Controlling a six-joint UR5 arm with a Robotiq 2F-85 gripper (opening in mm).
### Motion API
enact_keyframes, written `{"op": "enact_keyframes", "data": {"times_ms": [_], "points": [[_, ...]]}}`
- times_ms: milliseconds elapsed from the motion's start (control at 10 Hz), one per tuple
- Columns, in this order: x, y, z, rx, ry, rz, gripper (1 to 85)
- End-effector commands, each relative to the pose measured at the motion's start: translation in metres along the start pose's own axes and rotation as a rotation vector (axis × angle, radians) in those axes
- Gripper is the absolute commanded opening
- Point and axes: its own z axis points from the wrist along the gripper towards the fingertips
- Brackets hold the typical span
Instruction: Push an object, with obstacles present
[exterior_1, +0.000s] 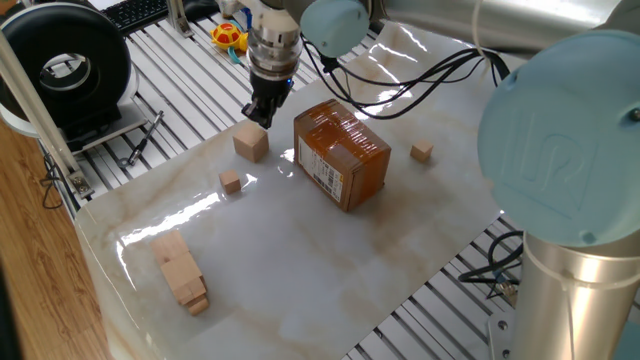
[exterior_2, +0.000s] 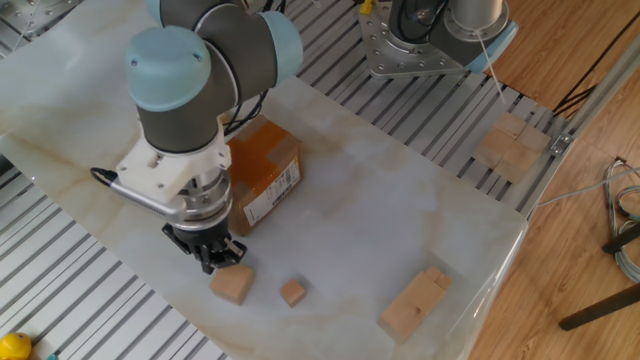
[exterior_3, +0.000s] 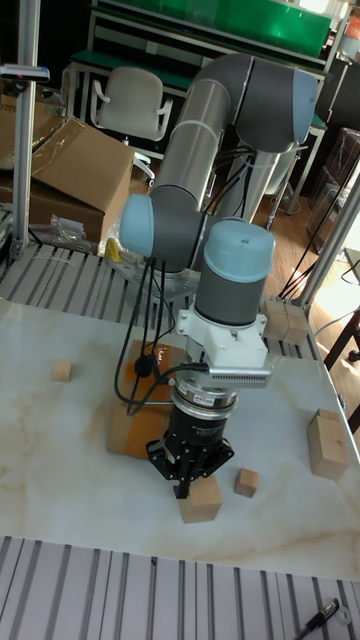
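Cube sitting on desk just beside box, hand hovering at its far edge, fingers looking together. Light, rigid wood, likely sliding easily on glossy top; pushing low, mid-face, avoiding twist.

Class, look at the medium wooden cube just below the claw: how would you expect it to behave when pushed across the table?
The medium wooden cube looks rigid, so it should not deform. Its flat base on the glossy table suggests sliding rather than rolling. An off-centre push from the claw would probably turn it.
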Motion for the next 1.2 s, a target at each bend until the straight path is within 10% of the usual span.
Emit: {"op": "enact_keyframes", "data": {"times_ms": [0,1100], "points": [[-0.002,0.022,0.004,-0.025,-0.008,0.038,1.3],[-0.002,0.010,-0.004,0.002,0.011,-0.001,1.3]]}}
